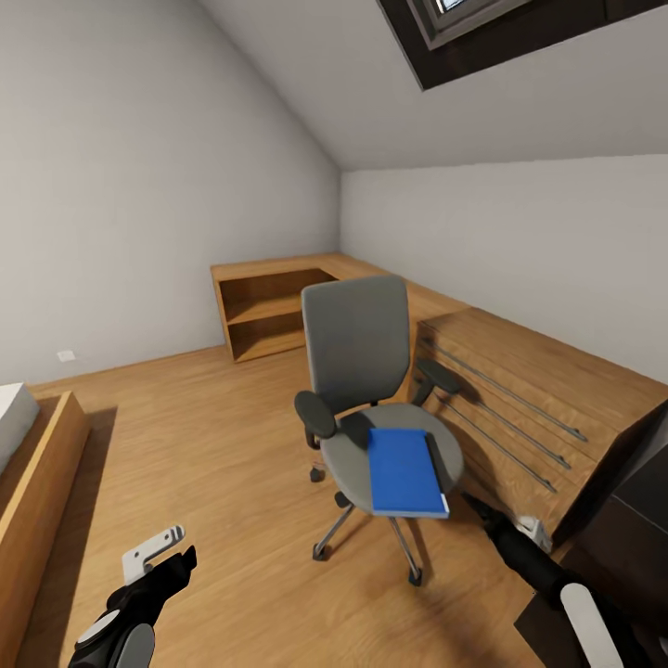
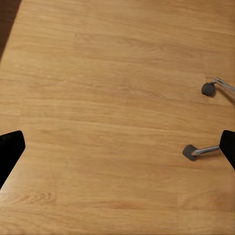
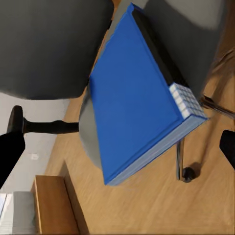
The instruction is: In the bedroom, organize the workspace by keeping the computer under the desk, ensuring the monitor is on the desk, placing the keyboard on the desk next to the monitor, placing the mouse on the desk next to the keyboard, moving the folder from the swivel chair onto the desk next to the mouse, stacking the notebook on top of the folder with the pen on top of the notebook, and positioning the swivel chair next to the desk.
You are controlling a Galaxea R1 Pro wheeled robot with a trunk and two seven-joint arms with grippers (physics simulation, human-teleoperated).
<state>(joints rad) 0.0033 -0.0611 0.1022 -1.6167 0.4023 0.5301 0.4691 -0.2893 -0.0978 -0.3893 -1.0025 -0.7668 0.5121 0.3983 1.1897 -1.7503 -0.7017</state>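
A grey swivel chair [image 1: 360, 371] stands in the middle of the wooden floor. A blue folder [image 1: 405, 470] lies flat on its seat, reaching past the front edge. In the right wrist view the folder [image 3: 132, 93] is close up, with my right gripper [image 3: 117, 149] open and nothing between its fingers. In the head view the right gripper [image 1: 475, 507] hangs just off the folder's near right corner, apart from it. My left gripper [image 1: 172, 555] is low at the left, open over bare floor. The left wrist view has the left gripper [image 2: 117, 152] above the floor near a chair caster [image 2: 190, 152].
A low wooden shelf unit [image 1: 269, 311] stands against the far wall. A wooden unit with metal rails [image 1: 529, 390] runs along the right wall. A dark block [image 1: 635, 506] sits at the lower right. A bed frame [image 1: 42, 473] edges the left. Floor left of the chair is free.
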